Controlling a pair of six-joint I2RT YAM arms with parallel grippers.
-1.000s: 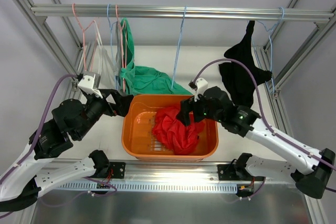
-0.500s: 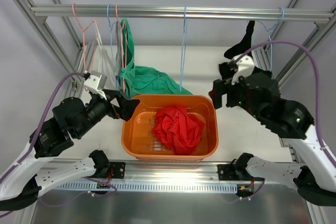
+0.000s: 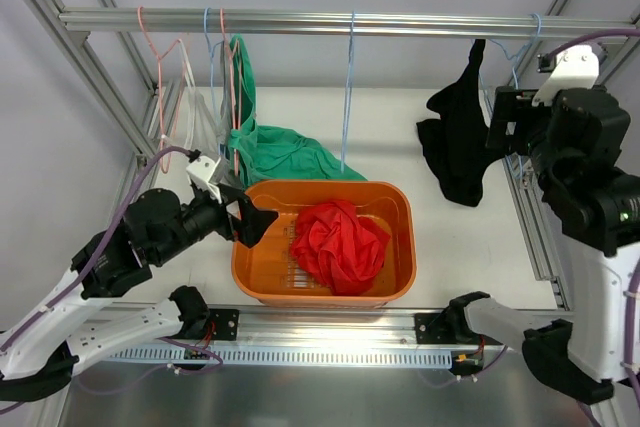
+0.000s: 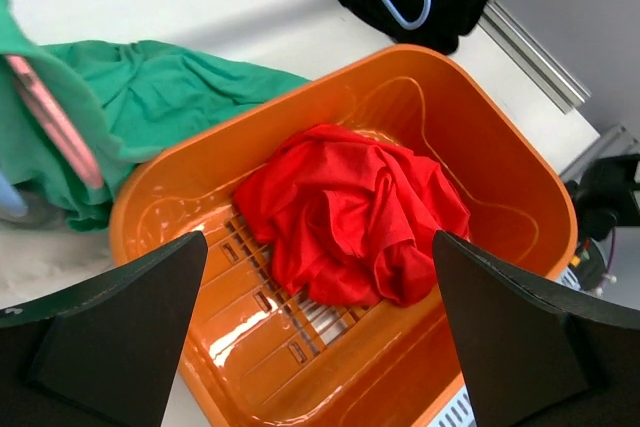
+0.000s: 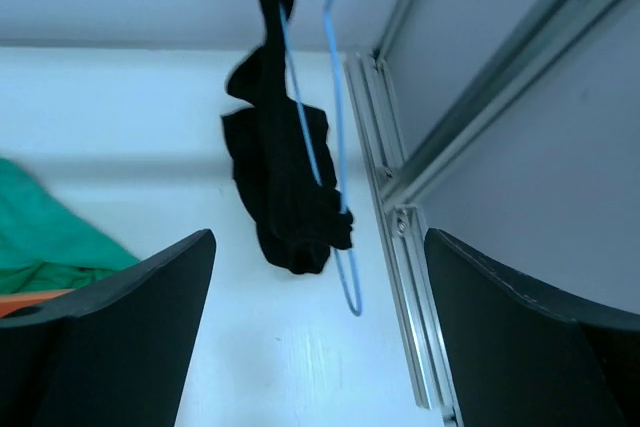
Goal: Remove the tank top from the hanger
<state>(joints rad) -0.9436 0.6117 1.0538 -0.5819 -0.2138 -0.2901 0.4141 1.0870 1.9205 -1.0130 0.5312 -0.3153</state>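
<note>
Two tools spread wide, empty, left tool above basket, right tool facing black tank top

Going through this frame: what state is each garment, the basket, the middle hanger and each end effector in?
Black tank top: hanging on its blue hanger.
Green garment: hung at the top, rest slumped on table.
Red garment: crumpled inside the orange basket.
Middle blue hanger: bare.
Left end effector: open, empty.
Right end effector: open, empty.
</note>
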